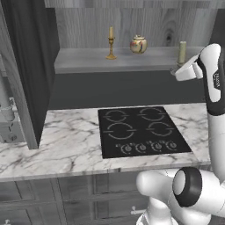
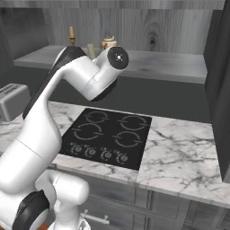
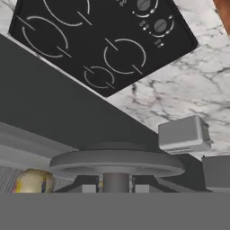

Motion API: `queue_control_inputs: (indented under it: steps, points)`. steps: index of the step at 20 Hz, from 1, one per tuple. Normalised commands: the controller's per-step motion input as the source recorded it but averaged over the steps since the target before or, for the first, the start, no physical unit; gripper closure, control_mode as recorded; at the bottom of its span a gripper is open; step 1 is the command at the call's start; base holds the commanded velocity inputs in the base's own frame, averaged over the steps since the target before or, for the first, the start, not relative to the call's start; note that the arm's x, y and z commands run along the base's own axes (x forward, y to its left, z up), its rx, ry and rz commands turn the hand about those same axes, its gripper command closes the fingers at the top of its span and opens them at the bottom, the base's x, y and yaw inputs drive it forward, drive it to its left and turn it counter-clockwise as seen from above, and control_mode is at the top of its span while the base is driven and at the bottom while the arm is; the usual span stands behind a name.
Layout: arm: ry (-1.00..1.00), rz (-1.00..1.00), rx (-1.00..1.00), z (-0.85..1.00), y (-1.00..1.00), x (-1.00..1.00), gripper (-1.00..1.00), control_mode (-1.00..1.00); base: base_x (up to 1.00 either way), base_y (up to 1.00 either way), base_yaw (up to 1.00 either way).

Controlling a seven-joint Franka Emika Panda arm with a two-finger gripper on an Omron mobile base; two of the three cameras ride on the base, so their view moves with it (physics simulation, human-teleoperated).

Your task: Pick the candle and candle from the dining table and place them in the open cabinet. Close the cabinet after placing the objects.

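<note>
The tool [image 3: 116, 188] is closed narrowly on the stubby candle [image 1: 182, 52]: in the hand view the thin stem under its round grey base sits pinched between the two fingertips [image 3: 89, 189], with the base's disc spreading just beyond them. In the left base view this pale candle is held upright in the air in front of the shelf [image 1: 88, 59] of the open cabinet [image 1: 88, 26], not yet inside

Two other things are on that shelf. The round cream-and-gold jar [image 1: 138, 44] with its lid on stands near the middle, well apart from the held candle. Just left of the jar the taper candle [image 1: 111, 42] stands upright in its slender gold candlestick, near the jar but not touching it

The cabinet's dark door [image 1: 22, 66] is swung out at the left. Below the cabinet lies the marble worktop [image 1: 66, 140] with a black cooktop [image 1: 140, 131] set into it, and a grey toaster [image 2: 13, 101] stands at its left end
</note>
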Motion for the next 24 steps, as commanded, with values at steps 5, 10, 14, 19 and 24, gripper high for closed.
queue_control_inputs:
  steps: [5,10,14,19,24]
  points:
    - [-0.09,-0.08,0.05,0.14,-0.22,0.00,1.00,-1.00,0.00,0.00,0.00]
    - [-0.09,-0.06,0.05,0.24,-0.15,0.00,1.00,-1.00,0.00,0.00,0.00]
    - [-0.01,-0.06,0.00,0.38,-0.04,0.00,1.00,-1.00,0.00,0.00,0.00]
    - [0.01,-0.04,0.00,0.26,-0.04,0.19,1.00,-1.00,0.00,0.00,0.00]
    - [0.04,-0.02,0.00,0.08,-0.01,0.35,1.00,-1.00,0.00,0.00,0.00]
